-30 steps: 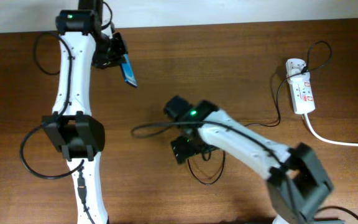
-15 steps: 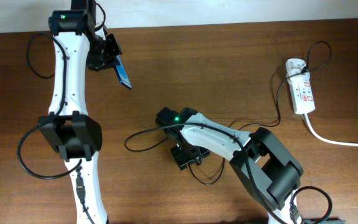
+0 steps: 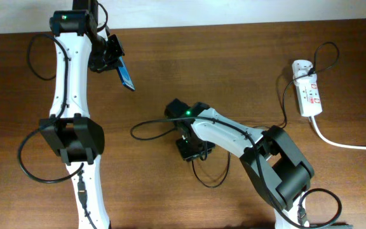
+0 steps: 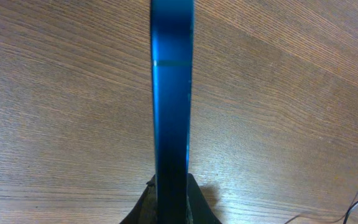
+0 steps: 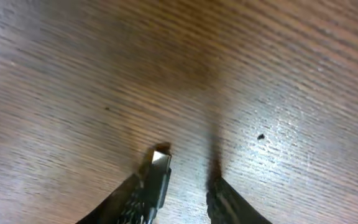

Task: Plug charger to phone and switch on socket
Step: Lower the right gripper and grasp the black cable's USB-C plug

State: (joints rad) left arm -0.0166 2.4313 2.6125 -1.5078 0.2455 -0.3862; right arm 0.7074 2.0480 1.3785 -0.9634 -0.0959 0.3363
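1. Spreading beneath both sets of jaws, the brown wood-grain surface carries everything else.
2. A white oblong socket strip with red markings lies flat, well apart from the right jaws. Its thick white cord trails away on the side farther from them.
3. A slim rectangular phone with a blue edge is gripped edge-on between the closed left jaws. It juts straight out ahead of them, lifted off the surface.
4. A long, thin black charger cable runs from the socket end toward the right jaws and loops just beside them.
5. The right jaws point down close to the wood and stand partly open. The charger's small metal plug tip lies against the inner side of one finger, with bare wood showing between it and the other.
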